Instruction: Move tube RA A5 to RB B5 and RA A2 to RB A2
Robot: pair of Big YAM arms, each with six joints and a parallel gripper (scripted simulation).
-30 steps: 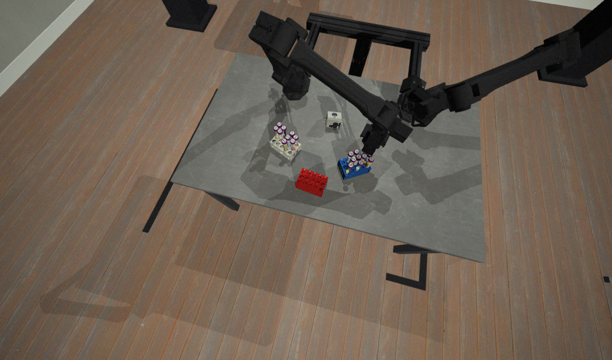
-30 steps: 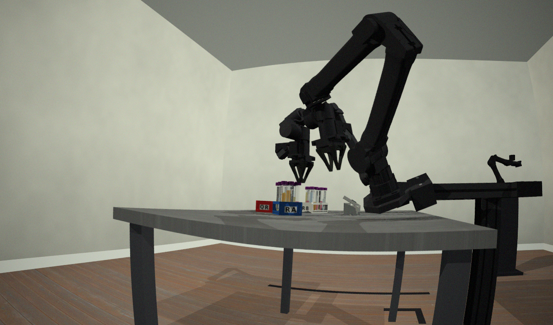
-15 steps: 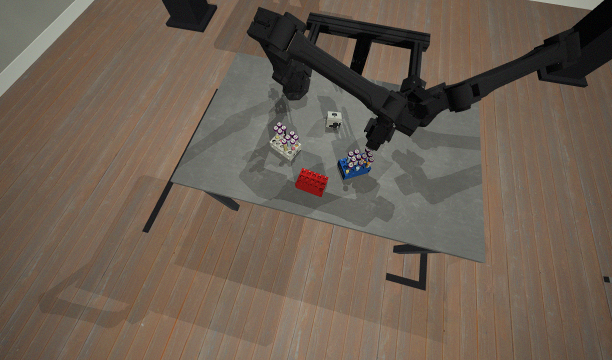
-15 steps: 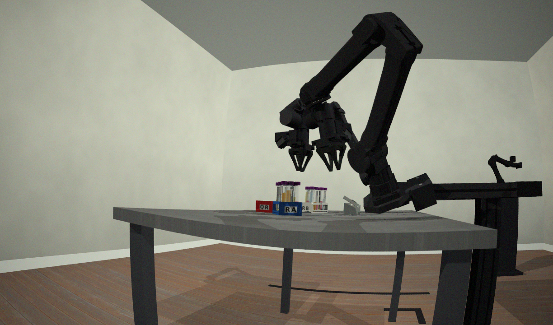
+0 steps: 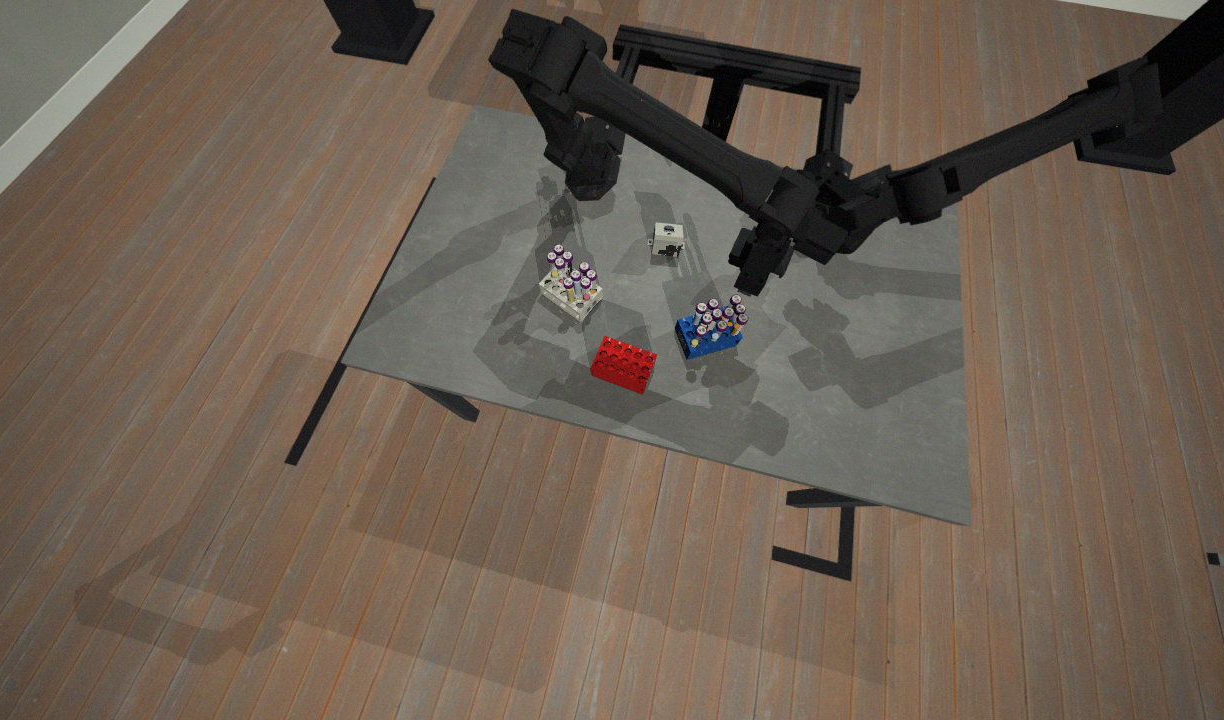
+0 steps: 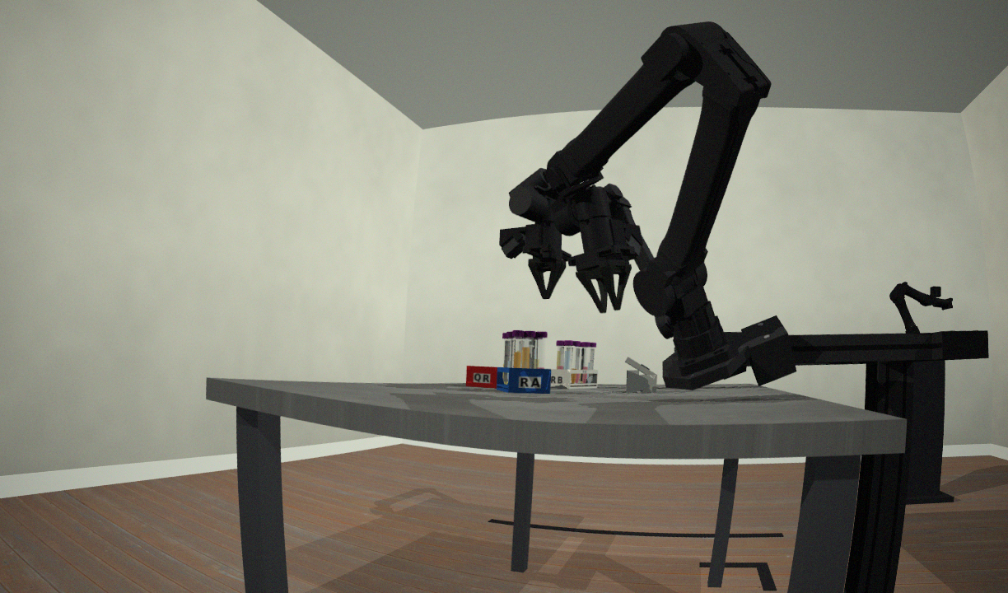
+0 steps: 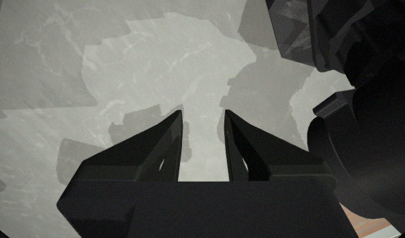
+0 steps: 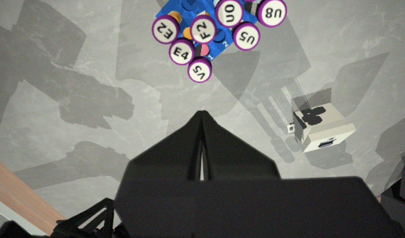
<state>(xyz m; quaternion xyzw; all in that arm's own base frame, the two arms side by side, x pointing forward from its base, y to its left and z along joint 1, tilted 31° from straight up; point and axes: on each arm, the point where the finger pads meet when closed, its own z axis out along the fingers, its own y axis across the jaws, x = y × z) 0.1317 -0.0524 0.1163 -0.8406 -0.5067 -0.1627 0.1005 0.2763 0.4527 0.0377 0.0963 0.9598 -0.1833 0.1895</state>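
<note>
The blue rack RA [image 5: 707, 348] [image 6: 524, 380] [image 8: 219, 49] stands level with several purple-capped tubes. Caps V5 [image 8: 199, 70], E4 [image 8: 181, 52] and U5 [image 8: 246, 36] show in the right wrist view; their wells cannot be told surely. The white rack RB [image 5: 559, 304] [image 6: 586, 383] also holds several tubes. My right gripper [image 6: 546, 296] [image 8: 202, 118] is shut with nothing between its fingertips, above the tube tops and beside RA. My left gripper [image 6: 609, 310] [image 7: 203, 118] is open and empty, high over the table on the side nearer the bases.
A red rack QR [image 5: 622, 366] [image 6: 482, 377] without tubes stands on the far side, between the other two. A white box [image 5: 668, 238] [image 6: 641, 380] [image 8: 336, 114] stands between the racks on the base side. The two arms are close together near RA.
</note>
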